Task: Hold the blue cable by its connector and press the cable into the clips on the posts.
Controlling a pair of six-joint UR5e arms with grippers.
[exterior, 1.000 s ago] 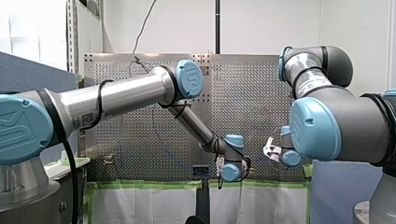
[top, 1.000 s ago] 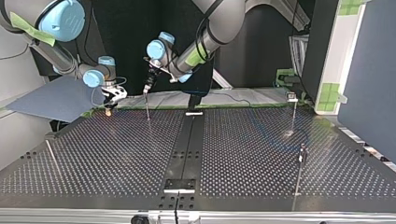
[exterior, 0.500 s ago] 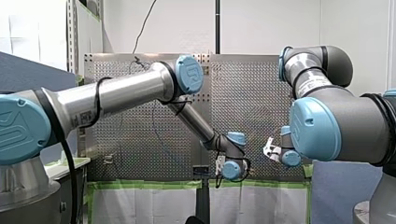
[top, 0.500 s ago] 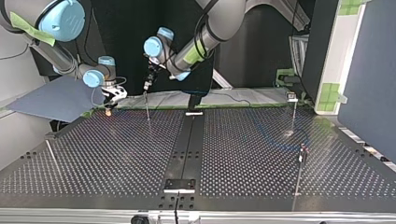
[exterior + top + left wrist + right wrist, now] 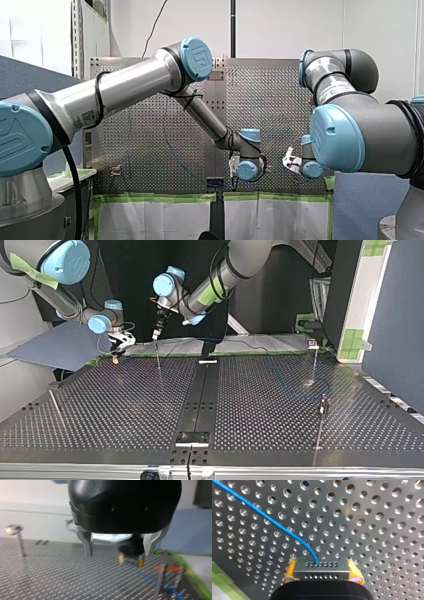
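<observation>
Silver arms (image 5: 125, 90), blue caps (image 5: 196, 52), black end effector (image 5: 118, 553)

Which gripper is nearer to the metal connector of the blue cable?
Right. My right gripper clamps the connector between its yellow pads. My left gripper is open and apart from it, further right in the top view, holding nothing.

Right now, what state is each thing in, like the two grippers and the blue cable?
right gripper, shut on the connector
left gripper, open and empty
connector, gripped at both sides
blue cable, joined to the connector, curving away from it
posts, upright
</observation>
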